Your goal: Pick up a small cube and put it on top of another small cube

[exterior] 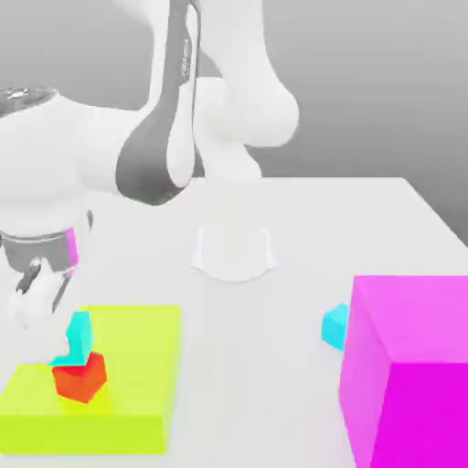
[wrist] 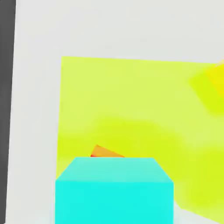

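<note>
Cyan small cube (exterior: 80, 333) on red cube (exterior: 82, 377)

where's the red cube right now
In the exterior view the red cube sits low on the left, on the flat yellow-green block, with a cyan cube tilted on its top.

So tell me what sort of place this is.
Most likely a simulated robot test bench, not a real room: a bare white table against a blank grey backdrop, a white robot arm, and flat-coloured plain shapes such as the magenta block and the lime-yellow slab.
</note>
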Robot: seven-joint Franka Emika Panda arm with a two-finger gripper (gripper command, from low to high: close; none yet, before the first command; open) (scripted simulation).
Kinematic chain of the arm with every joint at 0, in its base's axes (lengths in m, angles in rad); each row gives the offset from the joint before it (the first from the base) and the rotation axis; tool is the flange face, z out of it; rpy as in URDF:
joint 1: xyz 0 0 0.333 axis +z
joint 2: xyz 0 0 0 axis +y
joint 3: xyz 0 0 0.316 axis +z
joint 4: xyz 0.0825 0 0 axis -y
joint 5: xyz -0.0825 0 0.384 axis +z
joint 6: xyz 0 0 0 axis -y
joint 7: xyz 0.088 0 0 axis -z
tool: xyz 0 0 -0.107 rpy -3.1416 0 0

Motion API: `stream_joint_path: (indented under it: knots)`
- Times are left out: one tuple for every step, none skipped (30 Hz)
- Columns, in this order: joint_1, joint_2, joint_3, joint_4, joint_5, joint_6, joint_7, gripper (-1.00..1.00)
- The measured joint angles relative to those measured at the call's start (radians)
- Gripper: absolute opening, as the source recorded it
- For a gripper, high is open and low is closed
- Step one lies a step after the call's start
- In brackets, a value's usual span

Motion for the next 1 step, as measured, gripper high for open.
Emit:
stream_joint_path:
  knots:
    - [0.0,0.0,0.0,0.0,0.0,0.0,0.0,1.0]
